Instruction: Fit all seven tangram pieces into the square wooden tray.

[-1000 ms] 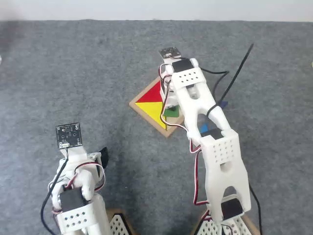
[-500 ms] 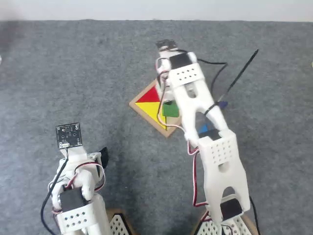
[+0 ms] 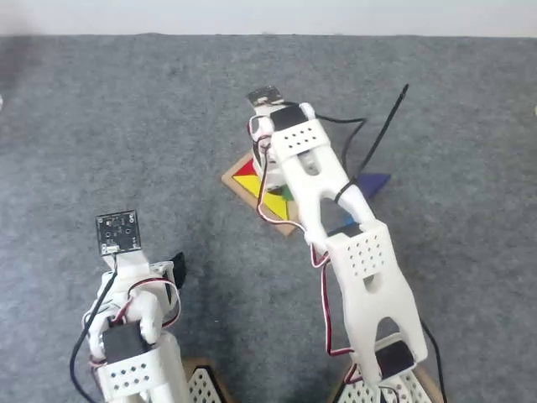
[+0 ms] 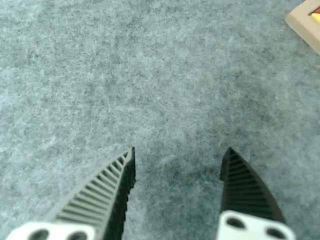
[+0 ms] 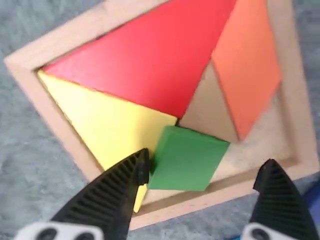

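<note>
Five of seven pieces are in the square wooden tray — two to go.
Over the last second the right arm has been swung sideways across the tray, so a purple piece is now uncovered on the grey mat just beside it. The right gripper is held wide open just over the green square, with one fingertip at its corner and nothing gripped. The square is butted against the yellow triangle, and a brown triangle is between it and the orange piece. The red triangle looks seated. The left gripper is parked well apart over bare mat, fingers spread, empty. No readable writing or labels can be made out.
</note>
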